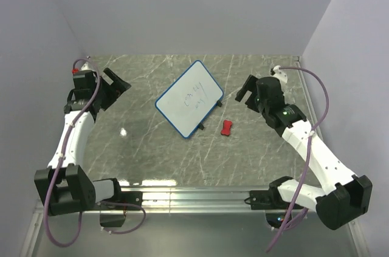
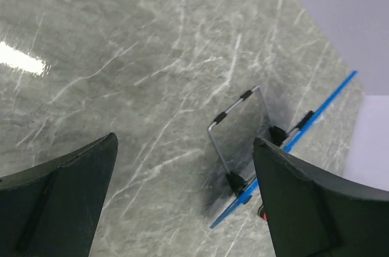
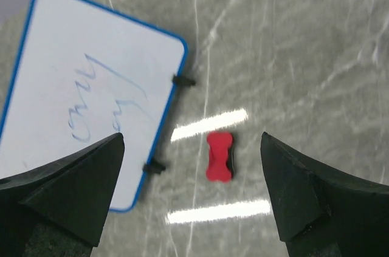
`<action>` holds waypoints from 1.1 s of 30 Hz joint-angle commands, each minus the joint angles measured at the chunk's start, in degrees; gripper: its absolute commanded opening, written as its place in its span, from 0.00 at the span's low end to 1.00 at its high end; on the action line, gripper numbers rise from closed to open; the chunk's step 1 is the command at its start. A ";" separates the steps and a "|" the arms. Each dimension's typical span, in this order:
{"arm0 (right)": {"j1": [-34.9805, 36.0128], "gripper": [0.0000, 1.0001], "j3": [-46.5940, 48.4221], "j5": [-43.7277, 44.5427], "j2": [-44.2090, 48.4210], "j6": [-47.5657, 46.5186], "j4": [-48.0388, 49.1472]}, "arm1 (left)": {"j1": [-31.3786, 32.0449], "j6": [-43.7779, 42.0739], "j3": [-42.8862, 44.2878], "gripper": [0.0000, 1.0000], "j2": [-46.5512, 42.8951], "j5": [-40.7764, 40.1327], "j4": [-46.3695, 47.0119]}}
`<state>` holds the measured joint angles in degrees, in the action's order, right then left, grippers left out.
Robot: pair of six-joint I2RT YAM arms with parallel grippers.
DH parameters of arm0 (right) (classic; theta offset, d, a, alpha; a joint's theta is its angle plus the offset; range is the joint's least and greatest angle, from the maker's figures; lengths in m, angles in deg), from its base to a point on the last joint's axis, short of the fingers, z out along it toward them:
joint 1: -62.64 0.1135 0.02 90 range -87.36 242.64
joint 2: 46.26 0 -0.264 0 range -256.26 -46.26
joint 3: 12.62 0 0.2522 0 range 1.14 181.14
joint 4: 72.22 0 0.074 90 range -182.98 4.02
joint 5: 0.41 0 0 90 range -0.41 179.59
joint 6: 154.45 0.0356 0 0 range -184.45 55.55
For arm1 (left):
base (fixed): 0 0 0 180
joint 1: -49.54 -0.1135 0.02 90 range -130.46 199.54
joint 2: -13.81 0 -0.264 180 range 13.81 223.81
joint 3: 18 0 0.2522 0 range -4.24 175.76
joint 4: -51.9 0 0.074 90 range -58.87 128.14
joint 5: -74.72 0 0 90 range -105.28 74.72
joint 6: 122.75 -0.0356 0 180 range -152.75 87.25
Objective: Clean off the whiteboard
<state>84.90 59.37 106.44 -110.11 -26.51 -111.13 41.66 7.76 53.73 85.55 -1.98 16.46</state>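
Whiteboard (image 1: 188,98) sits mid-table, blue scribbles on it, red eraser (image 1: 226,127) just to its right (not touching). Left gripper (image 1: 117,89) and right gripper (image 1: 244,89) both have jaws wide apart, holding nothing.

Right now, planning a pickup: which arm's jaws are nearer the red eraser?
The right arm: the eraser lies before its open jaws; the left arm sits beyond the whiteboard.

Small red bone-shaped eraser (image 1: 226,127) lying flat on glossy grey marble-patterned bench (image 1: 152,160), right of centre. Two bright light streaks reflected on bench surface just beside it. Ribbed metal rail (image 1: 194,199) along near bench edge. Plain pale lilac walls (image 1: 182,2) on three sides.
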 commanded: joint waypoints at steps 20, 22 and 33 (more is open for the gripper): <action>7.27 0.91 12.16 -4.88 -32.46 9.35 -18.54 | 0.15 -6.23 4.95 0.98 -4.16 10.08 -3.64; 7.36 0.89 11.73 -5.50 -33.43 9.18 -16.70 | 0.06 -6.93 5.39 0.98 -4.42 9.99 -4.43; 7.36 0.57 11.11 -6.82 -40.64 8.83 -12.65 | 0.14 -7.11 8.47 0.96 -2.84 10.08 -5.84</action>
<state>92.07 69.47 99.40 -150.85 -17.92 -125.88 41.71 1.82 59.37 82.80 7.94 10.91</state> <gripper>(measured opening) 0.590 0.962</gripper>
